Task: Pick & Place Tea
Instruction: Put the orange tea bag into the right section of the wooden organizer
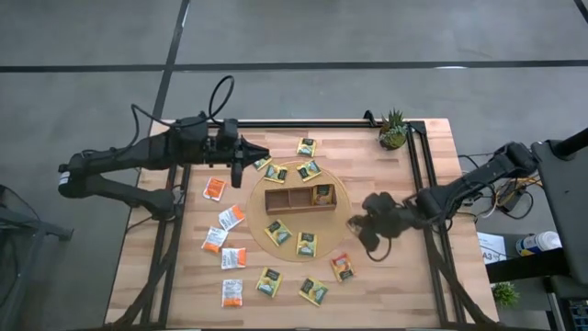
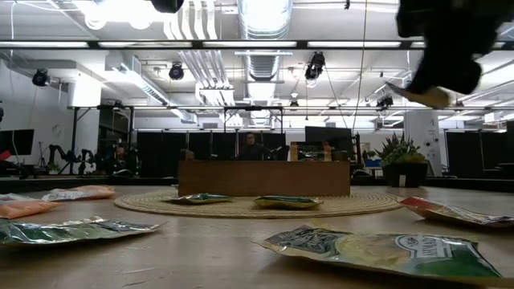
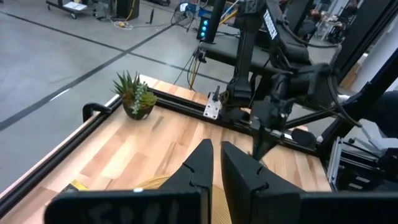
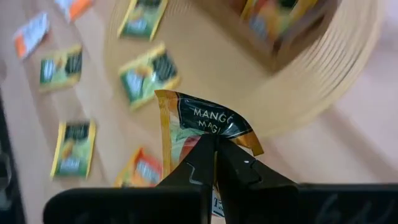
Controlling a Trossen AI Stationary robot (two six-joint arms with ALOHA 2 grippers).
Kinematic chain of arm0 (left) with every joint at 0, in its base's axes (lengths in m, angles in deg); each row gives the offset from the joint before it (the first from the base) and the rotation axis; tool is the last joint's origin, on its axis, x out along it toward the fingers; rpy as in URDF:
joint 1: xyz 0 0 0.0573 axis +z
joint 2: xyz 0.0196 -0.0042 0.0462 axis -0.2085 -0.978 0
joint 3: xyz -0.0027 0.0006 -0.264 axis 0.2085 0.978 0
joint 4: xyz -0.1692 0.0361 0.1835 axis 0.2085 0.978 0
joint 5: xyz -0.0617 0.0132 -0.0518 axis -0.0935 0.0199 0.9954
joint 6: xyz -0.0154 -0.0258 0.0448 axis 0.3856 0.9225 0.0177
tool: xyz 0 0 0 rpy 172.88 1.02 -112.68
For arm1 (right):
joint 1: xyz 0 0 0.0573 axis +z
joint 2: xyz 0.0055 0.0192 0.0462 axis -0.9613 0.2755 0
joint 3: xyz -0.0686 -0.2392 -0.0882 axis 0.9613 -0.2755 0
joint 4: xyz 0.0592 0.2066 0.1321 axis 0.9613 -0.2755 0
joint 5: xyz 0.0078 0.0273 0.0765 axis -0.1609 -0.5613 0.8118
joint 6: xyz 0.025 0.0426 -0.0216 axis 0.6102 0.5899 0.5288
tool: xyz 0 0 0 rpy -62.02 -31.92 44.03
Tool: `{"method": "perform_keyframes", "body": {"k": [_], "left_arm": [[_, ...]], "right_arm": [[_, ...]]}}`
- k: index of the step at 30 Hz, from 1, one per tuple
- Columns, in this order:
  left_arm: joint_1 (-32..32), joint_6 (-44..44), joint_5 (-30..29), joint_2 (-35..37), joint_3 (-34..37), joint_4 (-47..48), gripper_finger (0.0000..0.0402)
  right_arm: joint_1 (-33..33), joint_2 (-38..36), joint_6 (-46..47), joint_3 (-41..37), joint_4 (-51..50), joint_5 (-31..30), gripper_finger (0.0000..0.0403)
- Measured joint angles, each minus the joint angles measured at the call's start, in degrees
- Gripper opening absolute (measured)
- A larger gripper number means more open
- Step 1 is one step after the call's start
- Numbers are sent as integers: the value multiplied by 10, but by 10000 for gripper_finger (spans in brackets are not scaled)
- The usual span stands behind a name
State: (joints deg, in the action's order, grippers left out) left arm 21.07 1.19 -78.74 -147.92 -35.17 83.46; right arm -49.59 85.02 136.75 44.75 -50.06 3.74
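Observation:
Tea sachets lie scattered on the wooden table round a woven mat (image 1: 342, 184) that bears the brown tray (image 1: 299, 198). One yellow sachet (image 1: 322, 193) lies in the tray's right compartment. My right gripper (image 4: 216, 146) hangs above the mat's right edge (image 1: 367, 228) and is shut on a yellow tea sachet (image 4: 205, 121) with a dark "MANGO" label. My left gripper (image 3: 216, 149) is at the far left of the table (image 1: 262, 154), level, pointing toward the right edge. Its fingers stand a narrow gap apart with nothing between them. My right gripper pinches the mango sachet by one edge (image 4: 208, 138) between its two fingertips, opposite the labelled end. The fingers slant down from the table's right side. The sachet (image 2: 422, 95) sticks out beyond the tips, lifted clear of the table and the mat.
A small potted plant (image 1: 393, 131) stands at the far right corner. A black frame rail (image 1: 418, 175) runs along the table's edges. Orange-and-white sachets (image 1: 214, 188) lie at the left, yellow-green ones (image 1: 306, 244) on and near the mat's near side.

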Motion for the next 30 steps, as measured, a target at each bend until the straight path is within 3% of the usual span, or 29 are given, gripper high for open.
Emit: {"method": "perform_keyframes", "body": {"k": [13, 19, 25, 30], "left_arm": [[0, 0, 1, 0, 0, 0, 26], [0, -1, 1, 3, 0, 1, 26], [0, -1, 1, 9, 0, 1, 26], [0, -3, 1, 12, 0, 1, 26]], "right_arm": [[-62, 23, -17, 16, 96, -119, 8], [-63, 92, -9, 26, 177, -146, 8], [-63, 182, -4, 90, 186, -237, 8], [-63, 252, 2, 142, 188, -275, 8]]}}
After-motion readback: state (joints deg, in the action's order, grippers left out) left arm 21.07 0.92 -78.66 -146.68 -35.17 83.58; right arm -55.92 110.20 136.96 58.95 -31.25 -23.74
